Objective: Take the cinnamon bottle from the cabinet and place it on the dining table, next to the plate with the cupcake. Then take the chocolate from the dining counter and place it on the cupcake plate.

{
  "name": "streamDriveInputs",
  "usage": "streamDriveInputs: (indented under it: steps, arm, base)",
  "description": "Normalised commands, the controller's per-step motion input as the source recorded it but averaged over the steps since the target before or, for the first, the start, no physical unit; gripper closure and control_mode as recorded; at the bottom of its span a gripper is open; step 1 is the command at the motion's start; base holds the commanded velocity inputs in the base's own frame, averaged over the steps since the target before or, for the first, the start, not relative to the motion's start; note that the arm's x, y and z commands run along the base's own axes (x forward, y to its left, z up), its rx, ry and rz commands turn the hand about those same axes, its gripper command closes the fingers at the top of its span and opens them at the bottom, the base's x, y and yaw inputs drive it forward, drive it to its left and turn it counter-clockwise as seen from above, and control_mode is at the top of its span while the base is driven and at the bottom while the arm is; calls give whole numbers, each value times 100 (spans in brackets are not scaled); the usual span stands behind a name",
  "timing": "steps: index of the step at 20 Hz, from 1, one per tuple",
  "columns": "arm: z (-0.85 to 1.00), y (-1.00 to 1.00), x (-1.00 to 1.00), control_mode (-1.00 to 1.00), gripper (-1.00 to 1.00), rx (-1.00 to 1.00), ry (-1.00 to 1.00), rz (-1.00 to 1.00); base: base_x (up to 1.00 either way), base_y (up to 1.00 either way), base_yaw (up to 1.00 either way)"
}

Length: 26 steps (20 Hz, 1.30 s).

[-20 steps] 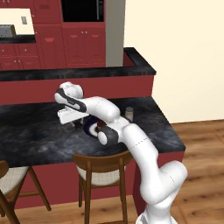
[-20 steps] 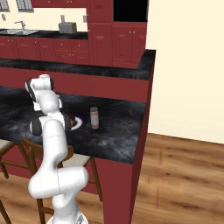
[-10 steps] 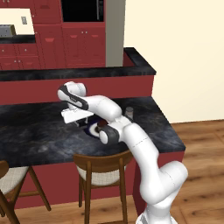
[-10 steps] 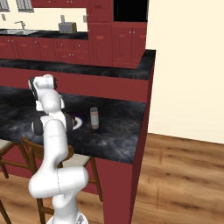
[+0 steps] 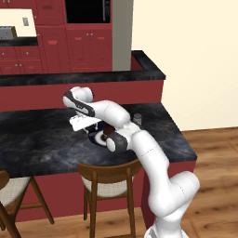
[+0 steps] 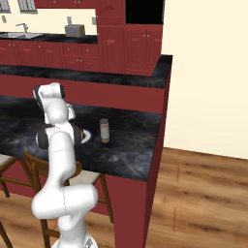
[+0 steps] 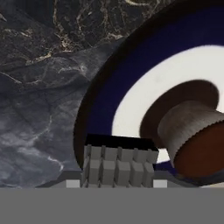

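The chocolate [image 7: 120,162], a dark-topped bar of grey squares, sits at the bottom of the hand view, held over the near rim of the blue-and-white plate [image 7: 131,94]. My fingertips show on either side of it. The cupcake [image 7: 194,140] stands on the plate to the right of the bar. In the left base view my gripper [image 5: 82,123] hangs low over the plate [image 5: 96,138], just left of the cupcake [image 5: 108,129]. The cinnamon bottle [image 5: 137,119] stands upright on the dark counter beside the plate, and in the right base view this bottle [image 6: 104,131] is right of the plate [image 6: 85,136].
The dark marble dining counter [image 5: 42,144] stretches left of the plate. A raised red ledge with a dark top [image 5: 93,76] runs behind it. Wooden stools [image 5: 109,179] stand at the counter's front edge. Red cabinets [image 6: 111,48] line the back wall.
My hand has moved right along the counter, from left of the plate to over its rim, carrying the chocolate. The bottle has stayed in place.
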Motion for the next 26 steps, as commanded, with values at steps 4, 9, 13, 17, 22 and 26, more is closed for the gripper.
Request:
streamDriveInputs:
  steps: [4,9,13,17,22,26]
  arm:
    - [-13,-14,-14,-100,100,-10,-29,-3]
    - [-28,-3,-7,-100,100,-5,-35,-7]
    - [-28,-11,-6,-100,100,0,-27,-8]
    - [-29,-22,-9,-100,100,0,-23,-6]
    - [-25,-24,-4,-100,100,0,-19,-8]
    - [-7,-26,-15,-100,100,0,-15,-5]
  base:
    - [0,0,0]
    - [0,0,0]
    - [0,0,0]
    - [0,0,0]
    - [0,0,0]
    - [0,0,0]
